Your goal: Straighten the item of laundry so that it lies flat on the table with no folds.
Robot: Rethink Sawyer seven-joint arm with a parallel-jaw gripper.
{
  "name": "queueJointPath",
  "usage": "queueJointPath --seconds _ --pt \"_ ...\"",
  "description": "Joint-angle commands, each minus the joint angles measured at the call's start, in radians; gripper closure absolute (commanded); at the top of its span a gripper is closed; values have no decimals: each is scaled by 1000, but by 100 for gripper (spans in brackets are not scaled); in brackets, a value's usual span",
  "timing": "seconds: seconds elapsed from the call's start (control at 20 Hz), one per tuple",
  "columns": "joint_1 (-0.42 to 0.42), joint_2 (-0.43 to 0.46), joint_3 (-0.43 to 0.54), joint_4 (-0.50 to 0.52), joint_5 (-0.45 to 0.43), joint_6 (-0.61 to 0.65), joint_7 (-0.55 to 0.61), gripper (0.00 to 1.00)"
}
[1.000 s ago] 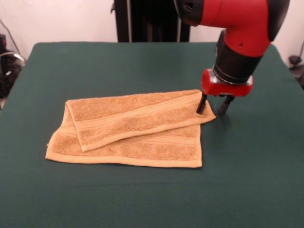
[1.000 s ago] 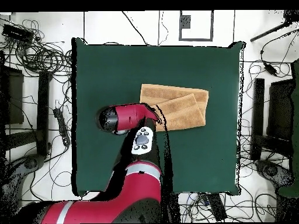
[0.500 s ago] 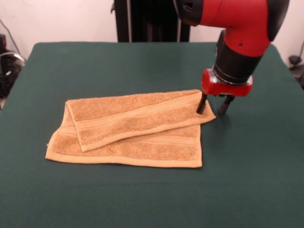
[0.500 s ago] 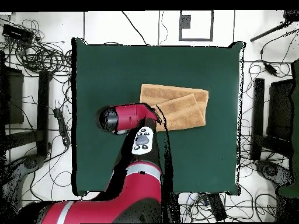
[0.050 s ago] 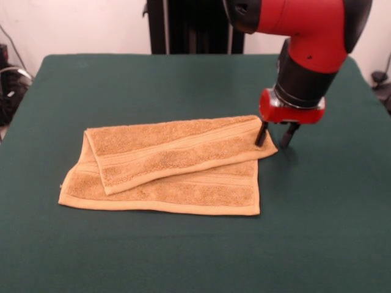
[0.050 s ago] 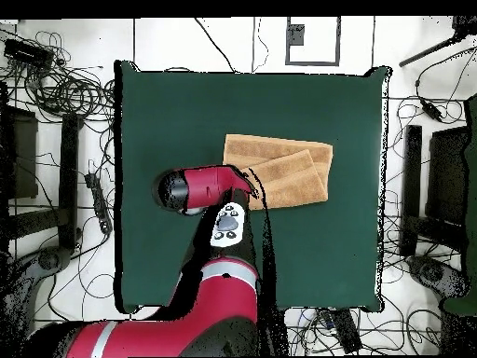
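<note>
towel (image 5: pixel 168 165) at table (image 5: pixel 183 79) centre, folded, top flap skewed. gripper (image 5: pixel 274 135) at towel's 3 o'clock corner, fingers apart and straddling the flap's corner, nothing pinched yet; likely placed there to peel flap open.

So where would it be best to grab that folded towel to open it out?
Probably the right-hand corner of the towel's folded-over top layer, seen from the front view, coming straight down from above. That flap lies slanted across the lower layer, and its corner pokes past the edge beneath, so it can be pinched alone. The open tool already straddles that corner.
</note>
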Motion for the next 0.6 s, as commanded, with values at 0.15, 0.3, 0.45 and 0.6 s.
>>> queueJointPath --seconds 0.15,0.3,0.45,0.6 --pt "-33 84 67 102 37 -70 192 100" --pt "-26 85 57 99 33 -81 193 100" --pt "-28 85 58 96 31 -68 183 100" --pt "-30 85 60 98 31 -73 182 100"
